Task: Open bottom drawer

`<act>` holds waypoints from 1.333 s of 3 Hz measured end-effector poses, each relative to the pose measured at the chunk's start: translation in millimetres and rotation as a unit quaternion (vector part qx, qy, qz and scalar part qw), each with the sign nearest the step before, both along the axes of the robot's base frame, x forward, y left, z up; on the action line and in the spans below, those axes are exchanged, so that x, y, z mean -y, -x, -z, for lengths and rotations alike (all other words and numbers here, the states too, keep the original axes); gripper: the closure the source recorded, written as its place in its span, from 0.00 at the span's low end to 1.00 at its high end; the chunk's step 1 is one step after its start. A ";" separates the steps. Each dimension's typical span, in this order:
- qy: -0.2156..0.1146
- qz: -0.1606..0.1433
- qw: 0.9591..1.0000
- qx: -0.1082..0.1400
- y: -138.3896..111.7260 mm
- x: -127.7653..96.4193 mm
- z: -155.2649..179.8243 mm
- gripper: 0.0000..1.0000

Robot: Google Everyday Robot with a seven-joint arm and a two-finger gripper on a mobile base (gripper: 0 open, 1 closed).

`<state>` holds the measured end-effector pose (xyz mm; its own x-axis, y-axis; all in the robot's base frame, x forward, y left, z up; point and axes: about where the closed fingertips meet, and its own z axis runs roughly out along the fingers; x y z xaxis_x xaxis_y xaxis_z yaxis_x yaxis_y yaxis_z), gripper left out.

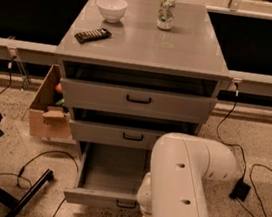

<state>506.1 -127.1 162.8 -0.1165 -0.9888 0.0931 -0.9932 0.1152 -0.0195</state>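
The bottom drawer stood pulled well out at the foot of the cabinet, so the opening looked nearly done; my claw sat by its handle, grip impossible to tell.

Speckled terrazzo floor strewn with black cables, cardboard box, dark panels behind.
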 end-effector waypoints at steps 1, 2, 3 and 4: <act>0.000 0.000 1.000 0.000 -0.4 0.1 -7.7 0.73; 0.000 0.000 1.000 0.000 -1.9 0.4 -13.0 0.96; 0.000 0.000 1.000 0.000 -2.2 0.8 -14.8 1.00; 0.003 0.001 1.000 0.000 -1.0 -0.1 -19.2 1.00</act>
